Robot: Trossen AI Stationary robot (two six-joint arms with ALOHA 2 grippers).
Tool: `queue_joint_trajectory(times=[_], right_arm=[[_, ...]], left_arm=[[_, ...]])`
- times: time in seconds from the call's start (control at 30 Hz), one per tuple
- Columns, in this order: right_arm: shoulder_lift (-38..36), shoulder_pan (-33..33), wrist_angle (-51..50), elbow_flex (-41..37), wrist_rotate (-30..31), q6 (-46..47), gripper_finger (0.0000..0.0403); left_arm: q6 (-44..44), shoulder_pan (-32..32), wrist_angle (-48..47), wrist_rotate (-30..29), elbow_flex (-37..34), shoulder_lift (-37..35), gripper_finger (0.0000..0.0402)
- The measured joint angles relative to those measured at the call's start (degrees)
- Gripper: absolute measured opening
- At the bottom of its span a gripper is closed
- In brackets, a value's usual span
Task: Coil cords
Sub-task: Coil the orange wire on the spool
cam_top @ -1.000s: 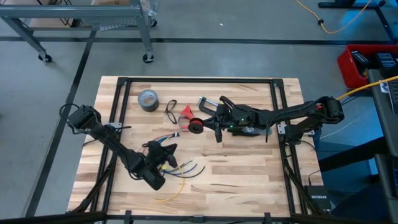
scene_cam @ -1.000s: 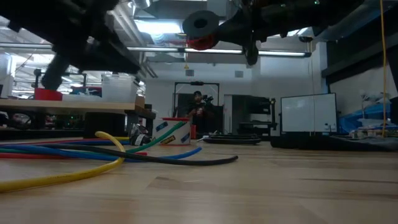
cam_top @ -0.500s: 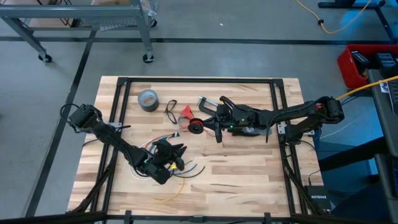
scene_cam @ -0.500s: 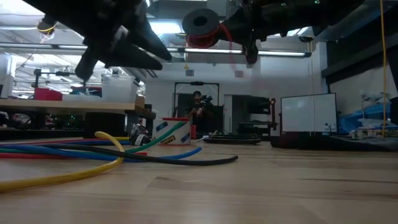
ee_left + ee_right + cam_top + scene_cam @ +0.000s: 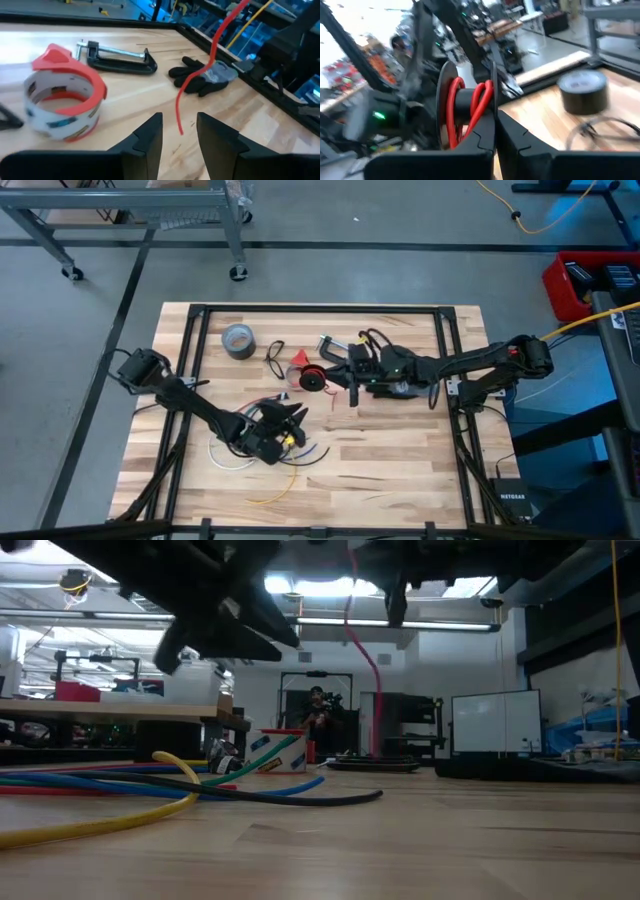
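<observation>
- The red wire (image 5: 212, 47) is thin, light and limp; it hangs loose and probably sways. Judged best hold: close to its free end.
- The black spool (image 5: 312, 379), small and rigid, sits above the desk (image 5: 400, 460) centre, clamped in the closed right gripper (image 5: 492, 135).
- The left gripper (image 5: 179, 137) hovers near the desk's front-left area, jaws parted and empty, the wire tip ahead of them.
- Count: several wires, one spool, one grey tape roll (image 5: 238, 340), one clamp (image 5: 117, 56), one glove (image 5: 205, 80).
</observation>
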Motion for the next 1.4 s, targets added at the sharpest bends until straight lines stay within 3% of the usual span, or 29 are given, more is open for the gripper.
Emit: queue_joint_trajectory(times=[0.37,0.67,0.8,1.0,1.4], right_arm=[[0.00,0.00,7.58,0.00,-2.85,0.84,0.0005],[0.00,0.00,10.77,0.00,-3.24,0.84,0.0005],[0.00,0.00,11.16,0.00,-4.25,0.84,0.0005],[0.02,0.02,12.17,0.00,-4.41,0.84,0.0005],[0.02,0.02,12.35,0.00,-4.84,0.84,0.0005]], left_arm=[[18.19,3.28,19.73,0.03,0.02,7.60,0.0114],[29.02,7.11,33.59,7.11,0.09,13.19,0.0114],[28.71,8.71,35.83,8.09,0.09,14.30,0.0114],[28.66,11.17,36.61,15.38,0.09,14.56,0.0114],[29.00,13.77,36.96,19.12,0.09,14.55,0.0102]])
